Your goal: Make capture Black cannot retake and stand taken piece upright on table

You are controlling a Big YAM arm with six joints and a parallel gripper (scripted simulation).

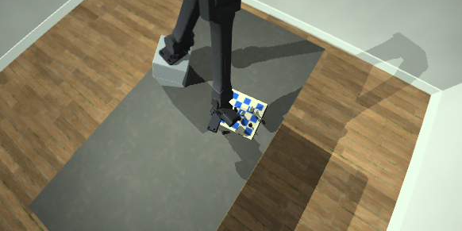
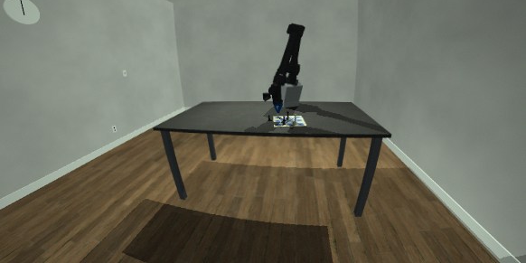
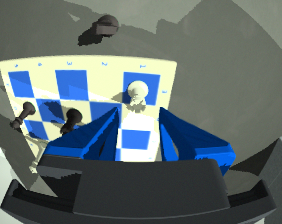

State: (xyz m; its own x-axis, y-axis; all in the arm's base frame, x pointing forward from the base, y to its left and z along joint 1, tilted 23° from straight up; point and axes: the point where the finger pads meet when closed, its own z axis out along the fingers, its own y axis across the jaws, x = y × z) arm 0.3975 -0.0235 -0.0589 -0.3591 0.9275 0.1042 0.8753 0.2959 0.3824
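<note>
I am holding the gripper (image 3: 136,137), fingers parted and gripping nothing, above the chessboard (image 3: 158,76), where a white piece (image 3: 137,94) is standing just beyond the fingertips and a black piece (image 3: 103,27) is standing off-board on the table (image 3: 212,36).

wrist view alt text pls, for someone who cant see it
Two blue fingers of the open gripper, holding nothing, hang over a blue-and-cream chessboard, framing a white piece. Two dark pieces stand left; another dark piece stands on the grey table beyond the board.

A chessboard (image 1: 259,107) lies on the table (image 1: 119,161); one piece (image 1: 226,132) stands just beside it.
</note>
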